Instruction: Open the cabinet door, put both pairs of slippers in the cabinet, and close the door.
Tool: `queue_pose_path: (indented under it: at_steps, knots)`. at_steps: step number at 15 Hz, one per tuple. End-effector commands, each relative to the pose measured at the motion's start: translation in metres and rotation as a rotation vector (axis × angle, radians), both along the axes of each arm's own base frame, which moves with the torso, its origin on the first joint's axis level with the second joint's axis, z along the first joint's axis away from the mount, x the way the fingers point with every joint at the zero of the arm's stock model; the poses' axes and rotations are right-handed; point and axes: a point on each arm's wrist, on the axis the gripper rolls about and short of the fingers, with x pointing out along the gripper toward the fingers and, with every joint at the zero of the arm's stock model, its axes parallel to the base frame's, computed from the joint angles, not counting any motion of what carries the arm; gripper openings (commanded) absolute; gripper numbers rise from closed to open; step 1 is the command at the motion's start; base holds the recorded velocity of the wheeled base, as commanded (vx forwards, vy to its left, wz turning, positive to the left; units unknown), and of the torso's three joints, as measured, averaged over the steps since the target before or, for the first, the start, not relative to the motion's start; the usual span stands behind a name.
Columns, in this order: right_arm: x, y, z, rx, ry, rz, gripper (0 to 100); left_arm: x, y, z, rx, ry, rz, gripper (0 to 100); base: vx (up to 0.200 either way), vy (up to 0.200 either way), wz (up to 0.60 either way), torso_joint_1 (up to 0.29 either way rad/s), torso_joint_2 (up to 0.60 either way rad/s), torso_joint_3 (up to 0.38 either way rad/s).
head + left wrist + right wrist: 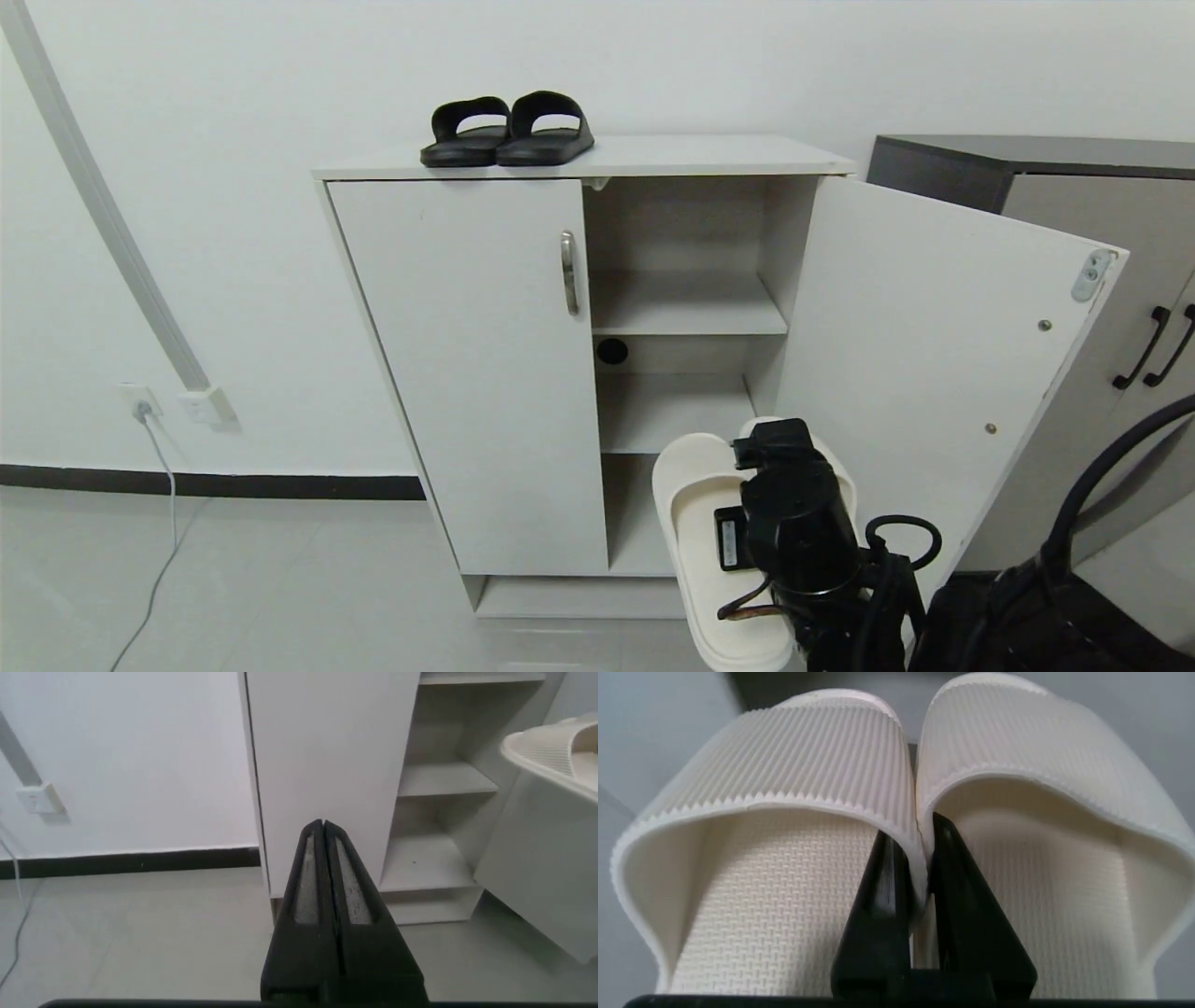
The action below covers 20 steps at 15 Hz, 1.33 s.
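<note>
A white cabinet (467, 373) stands against the wall with its right door (924, 373) swung open and its left door shut. Black slippers (509, 131) rest side by side on its top. My right gripper (761, 448) holds the pair of white slippers (695, 551) in the air before the open compartment, low at the lowest shelves (672, 411). In the right wrist view the fingers (887, 896) pinch the two inner edges of the white slippers (785, 859) together. My left gripper (322, 835) is shut and empty, in front of the cabinet's closed left door, above the floor.
A grey cabinet (1102, 280) with black handles stands right behind the open door. A wall socket (140, 401) with a cable hangs at the left. Tiled floor lies bare in front of the closed left door. A round hole (612, 351) marks the back panel.
</note>
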Motion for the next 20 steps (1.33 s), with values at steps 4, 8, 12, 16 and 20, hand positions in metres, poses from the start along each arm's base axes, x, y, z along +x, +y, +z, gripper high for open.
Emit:
queue_pose_path:
  at_steps: [4,8,12,16,20]
  knots:
    - [0.008,-0.013,0.002,-0.023,-0.002,-0.037,0,0.000,0.000,0.000,0.000,0.001,0.001,0,0.000,0.000,0.00,0.000,0.00,0.000]
    - [0.014,-0.019,0.001,-0.029,0.004,-0.058,0,0.000,0.000,0.000,0.000,0.001,0.001,0,0.000,0.000,0.00,0.000,0.00,0.000]
    - [0.019,-0.024,0.001,-0.031,0.006,-0.074,0,0.000,0.000,0.000,0.000,0.001,0.001,0,0.000,0.000,0.00,0.000,0.00,0.000]
    - [0.025,-0.028,-0.003,-0.050,0.015,-0.090,0,0.000,0.000,0.000,0.000,0.001,0.001,0,0.000,0.000,0.00,0.000,0.00,0.000]
    - [0.026,-0.028,-0.005,-0.054,0.019,-0.093,0,0.000,0.000,0.000,0.000,0.003,0.001,0,0.000,0.000,0.00,0.000,0.00,0.000]
